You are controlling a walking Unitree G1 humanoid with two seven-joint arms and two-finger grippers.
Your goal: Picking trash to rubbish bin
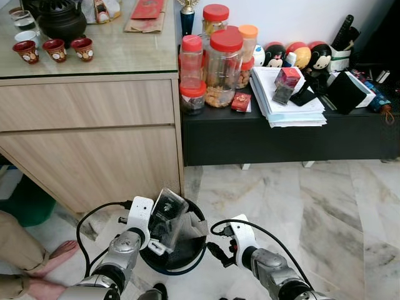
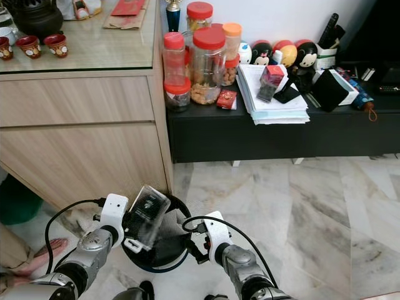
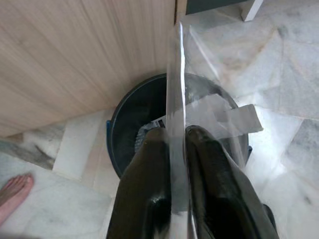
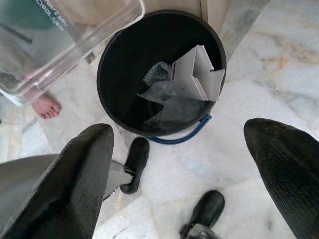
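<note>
The left gripper (image 3: 174,164) pinches a clear plastic box (image 1: 167,212) by its thin edge, both black fingers (image 3: 144,199) pressed flat against the plastic. The box hangs tilted over the left rim of the bin (image 4: 112,59), a black bucket with a blue handle standing on the marble floor (image 1: 300,206) near the robot. The right gripper (image 1: 220,251) waits just right of the bin, its fingers (image 4: 75,179) spread wide with nothing between them. Inside the bin lie a folded grey card (image 4: 197,74) and some crumpled clear wrap (image 4: 162,87) (the wrap partly under the card). A wooden cabinet (image 1: 87,137) rises beyond the bin on the left, its glass top carrying red cups (image 1: 55,49) and a dark teapot (image 1: 61,20). To the far right, a low black shelf (image 1: 287,134) holds red-lidded jars (image 1: 222,65) and a stack of papers (image 1: 284,97). A person's bare foot (image 1: 53,256) rests on the floor at near left.
</note>
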